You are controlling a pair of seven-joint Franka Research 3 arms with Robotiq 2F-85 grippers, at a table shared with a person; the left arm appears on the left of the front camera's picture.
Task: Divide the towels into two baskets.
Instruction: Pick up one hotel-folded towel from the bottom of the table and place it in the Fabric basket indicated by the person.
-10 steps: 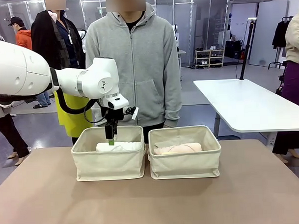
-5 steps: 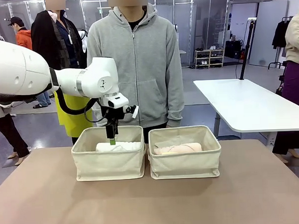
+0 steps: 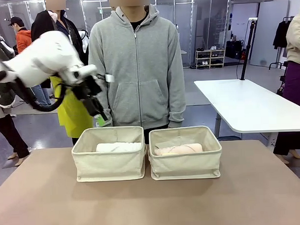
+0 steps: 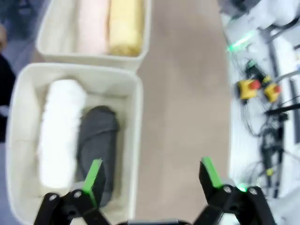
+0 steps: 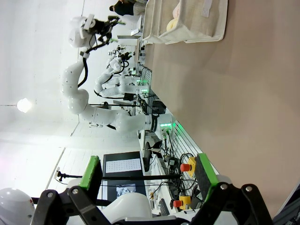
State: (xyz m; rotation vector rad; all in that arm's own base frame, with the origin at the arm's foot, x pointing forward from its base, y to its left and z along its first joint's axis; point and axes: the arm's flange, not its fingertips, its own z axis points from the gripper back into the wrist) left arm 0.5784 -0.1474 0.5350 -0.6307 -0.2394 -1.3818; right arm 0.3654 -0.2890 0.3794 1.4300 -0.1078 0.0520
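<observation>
From the front, the left end effector [image 3: 100, 118] is motion-blurred above the left basket [image 3: 110, 161], whose wall hides all but a white towel [image 3: 118, 147]; the right basket [image 3: 185, 159] shows a pale roll. The left wrist view adds the dark grey towel [image 4: 97, 152] beside the white one, pink [image 4: 92, 26] and yellow [image 4: 125, 24] towels beyond, fingers spread empty. The right end effector [image 5: 147, 173], open and empty, hangs over bare bench [image 5: 243, 103], far from one basket.
</observation>
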